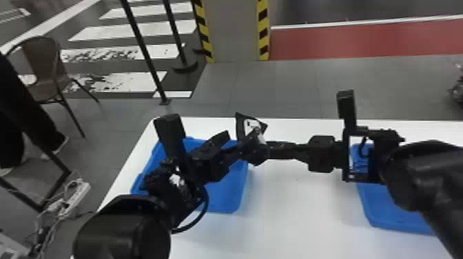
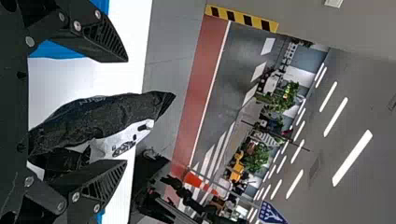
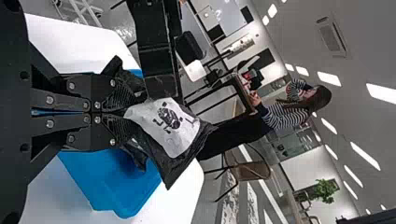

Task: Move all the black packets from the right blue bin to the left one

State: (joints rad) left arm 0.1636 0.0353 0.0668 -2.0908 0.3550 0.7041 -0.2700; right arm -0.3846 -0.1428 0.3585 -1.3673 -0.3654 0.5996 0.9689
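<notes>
1. At the far left of the head view, we see a chair [image 1: 44,74] on the floor and a power strip [image 1: 77,194] with pale cables nearer us.
2. Next, two black posts [image 1: 146,51] stand on the floor past the white counter [image 1: 296,213].
3. We find the left blue bin [image 1: 224,196] on the counter, partly hidden by our left arm.
4. Our left hand [image 1: 242,146] is above the counter, with its fingers spread; in the left wrist view, the packet lies between them. We cannot tell whether they touch it.
5. The black packet [image 2: 102,114] is up in the air between our two hands, near the left bin's right side; its white label [image 3: 170,123] shows.
6. Our right hand [image 1: 265,149] comes in from the right, its fingers pressed together and pinching the packet.
7. Beyond the hands, a pillar [image 1: 234,31] has yellow-and-black striped edges.
8. At the right, we see the right blue bin [image 1: 389,213] on the counter, partly covered by our right arm.
</notes>
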